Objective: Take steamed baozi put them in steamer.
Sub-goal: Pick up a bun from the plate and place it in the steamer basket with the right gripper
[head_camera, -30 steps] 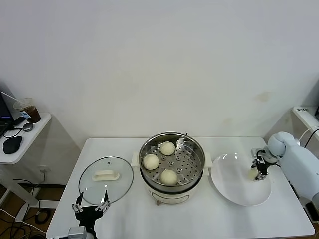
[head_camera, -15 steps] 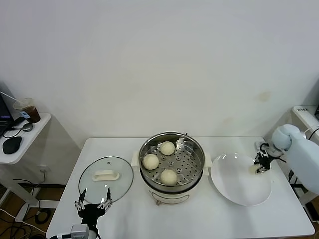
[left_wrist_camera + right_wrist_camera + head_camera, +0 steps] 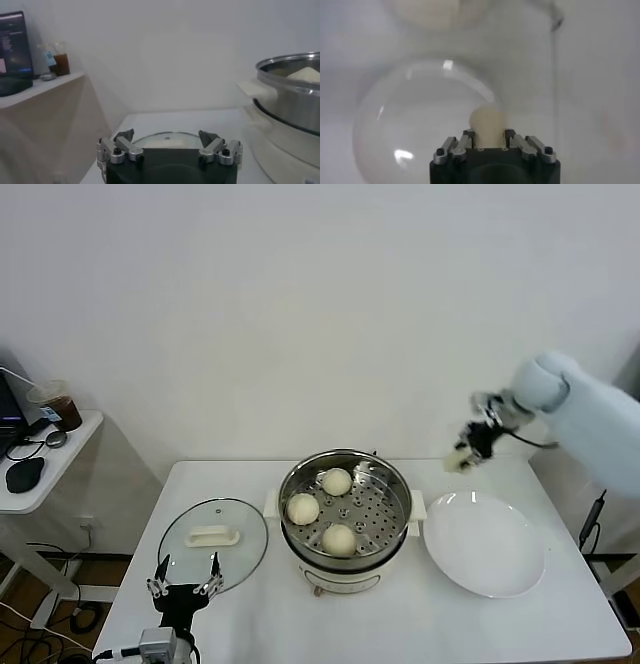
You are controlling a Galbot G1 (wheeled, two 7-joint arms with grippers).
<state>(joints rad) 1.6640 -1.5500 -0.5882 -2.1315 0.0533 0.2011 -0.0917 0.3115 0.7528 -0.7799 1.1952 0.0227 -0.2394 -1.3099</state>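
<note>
Between right gripper [image 3: 470,449] fingers [image 3: 464,141]: fourth baozi [image 3: 488,123], clamped, riding in air, plate [image 3: 485,544] lying below fingertips, steamer [image 3: 345,504] sitting below and off toward robot's left. Three baozi [image 3: 337,481] resting in steamer basket. Left gripper [image 3: 183,587] idling low at table's [image 3: 420,624] near edge, fingers [image 3: 123,135] spread wide, gripping nothing; lid [image 3: 212,532] lying just beyond fingertips.

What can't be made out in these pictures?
- Left wrist view: steamer is cut off by the edge; only one bun top shows.
- Right wrist view: the held bun's lower part sits behind the right tool.
- Head view: left tool, open, has its arm cut off by the bottom edge.
</note>
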